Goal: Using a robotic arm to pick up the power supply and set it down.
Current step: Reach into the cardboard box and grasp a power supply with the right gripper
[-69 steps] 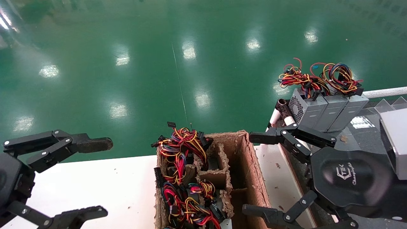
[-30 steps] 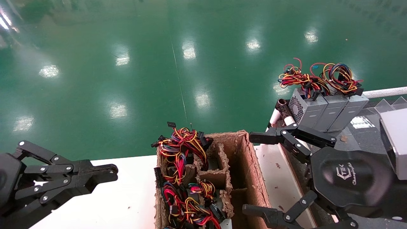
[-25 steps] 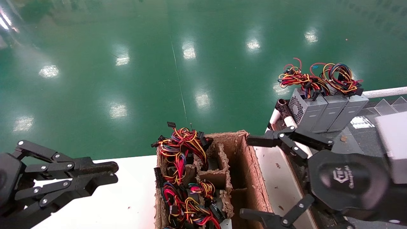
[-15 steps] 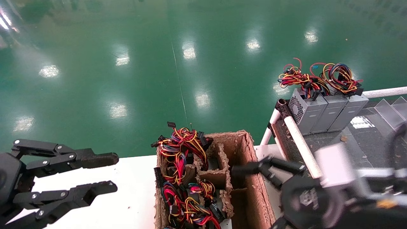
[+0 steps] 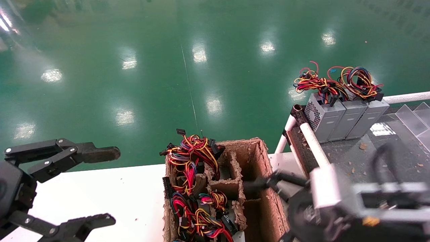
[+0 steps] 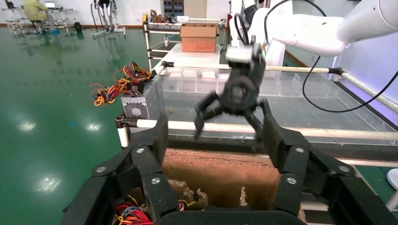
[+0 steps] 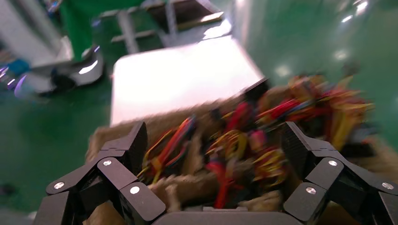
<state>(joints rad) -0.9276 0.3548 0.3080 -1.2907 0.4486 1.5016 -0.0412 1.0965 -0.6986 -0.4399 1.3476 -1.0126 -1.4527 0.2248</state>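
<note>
Your right gripper (image 7: 213,154) has its fingers (image 7: 124,150) spread wide apart, and they hold nothing. In the head view it sits low on the right side of the frame (image 5: 268,188), blurred, right at the right wall of the cardboard box (image 5: 265,188). In the right wrist view its two fingers frame the box's tangle of red and yellow wires (image 7: 244,140).

Your left gripper (image 5: 100,188) is in the lower left of the head view. Its fingers (image 5: 97,154) are wide open too, with nothing between them. It hangs over the white table (image 5: 134,195), well apart from the box. In the left wrist view it faces the box (image 6: 220,176) and the right gripper (image 6: 227,124) past it.

The box stands in the lower middle of the head view. Its left cells are full of coloured wires (image 5: 191,168); the long cell on its right side looks dark.

Three grey power supplies (image 5: 346,116) stand side by side on the dark shelf (image 5: 379,148) in the right middle of the head view, touching each other. Their wire bundles (image 5: 336,82) stick out at the far end. A white rail (image 5: 312,141) runs along the shelf's left edge.
</note>
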